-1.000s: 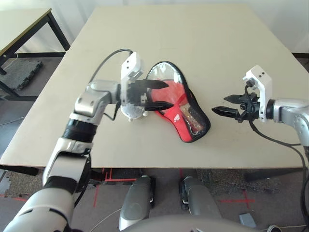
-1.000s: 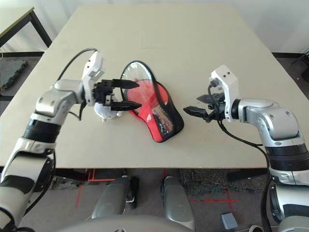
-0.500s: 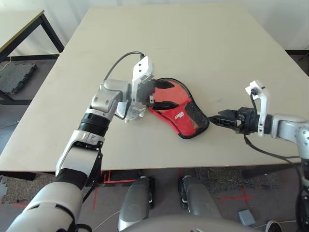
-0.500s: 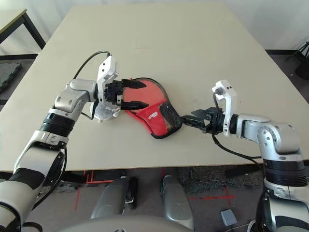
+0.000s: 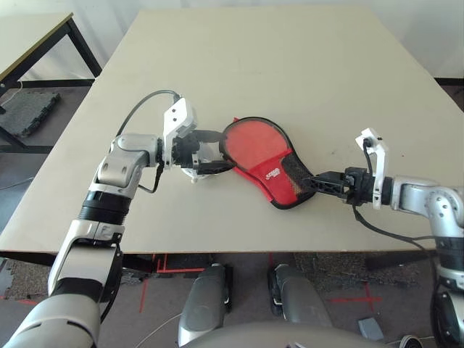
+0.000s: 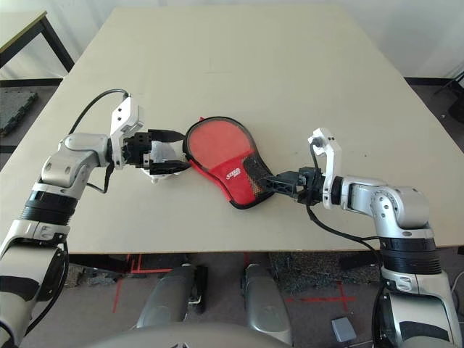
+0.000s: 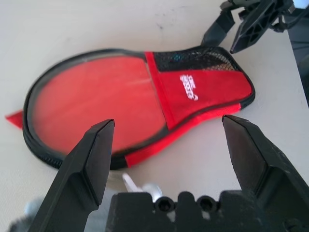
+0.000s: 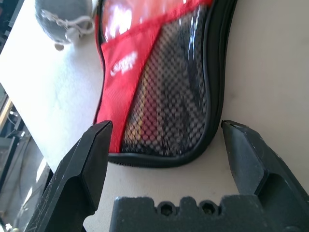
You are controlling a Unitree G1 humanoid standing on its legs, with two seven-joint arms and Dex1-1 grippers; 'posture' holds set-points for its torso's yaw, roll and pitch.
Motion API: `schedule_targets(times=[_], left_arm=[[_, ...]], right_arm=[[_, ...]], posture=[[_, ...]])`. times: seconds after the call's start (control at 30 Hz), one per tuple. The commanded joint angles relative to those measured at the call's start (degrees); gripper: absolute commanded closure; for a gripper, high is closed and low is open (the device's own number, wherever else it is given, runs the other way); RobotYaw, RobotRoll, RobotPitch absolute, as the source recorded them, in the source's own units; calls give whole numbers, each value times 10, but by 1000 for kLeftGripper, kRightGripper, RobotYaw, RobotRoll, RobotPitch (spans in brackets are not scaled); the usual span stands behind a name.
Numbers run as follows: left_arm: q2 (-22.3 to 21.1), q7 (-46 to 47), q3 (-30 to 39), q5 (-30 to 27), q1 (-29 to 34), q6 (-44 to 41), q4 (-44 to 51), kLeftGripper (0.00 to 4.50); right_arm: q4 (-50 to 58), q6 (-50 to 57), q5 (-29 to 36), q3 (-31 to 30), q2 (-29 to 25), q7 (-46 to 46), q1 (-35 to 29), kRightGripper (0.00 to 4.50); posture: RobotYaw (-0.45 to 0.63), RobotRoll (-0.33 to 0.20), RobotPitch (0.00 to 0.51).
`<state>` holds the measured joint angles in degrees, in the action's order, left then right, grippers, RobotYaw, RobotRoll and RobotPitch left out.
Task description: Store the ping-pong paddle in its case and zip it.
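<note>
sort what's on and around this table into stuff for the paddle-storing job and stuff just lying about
For the job:
- red and black fabric case with mesh pocket
- round red paddle face under its clear window

Just lying about:
- small grey-white rounded pouch with a cord
- flat grey box on the floor

A small rounded grey-white pouch with a white cord lies on the pale desk, in the left half and nearer the near edge than the far one. Beyond the desk's left edge stand a second table with dark legs and, on the floor, a dark mat, while a white wall rises behind the far edge. Past the near edge, red tape marks the floor, and a small grey box sits there toward the right corner's side.
</note>
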<state>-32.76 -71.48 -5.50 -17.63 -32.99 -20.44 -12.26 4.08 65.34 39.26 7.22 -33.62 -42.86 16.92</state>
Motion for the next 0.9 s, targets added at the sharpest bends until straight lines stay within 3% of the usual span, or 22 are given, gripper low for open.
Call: schedule_targets(times=[0.03,0.6,0.73,0.9], left_arm=[[-4,5,3,-8,7,-9,19,0],[0,9,1,-11,2,-18,25,0],[0,9,1,-11,2,-20,26,0],[0,11,1,-11,2,-22,29,0]], right_arm=[[8,3,1,-11,8,9,-10,21],[13,16,8,-19,44,24,2,21],[9,18,8,-20,48,25,4,923],[4,22,5,-24,51,27,6,2863]], posture=[[70,0,119],[71,0,120],[72,0,122],[75,0,123]])
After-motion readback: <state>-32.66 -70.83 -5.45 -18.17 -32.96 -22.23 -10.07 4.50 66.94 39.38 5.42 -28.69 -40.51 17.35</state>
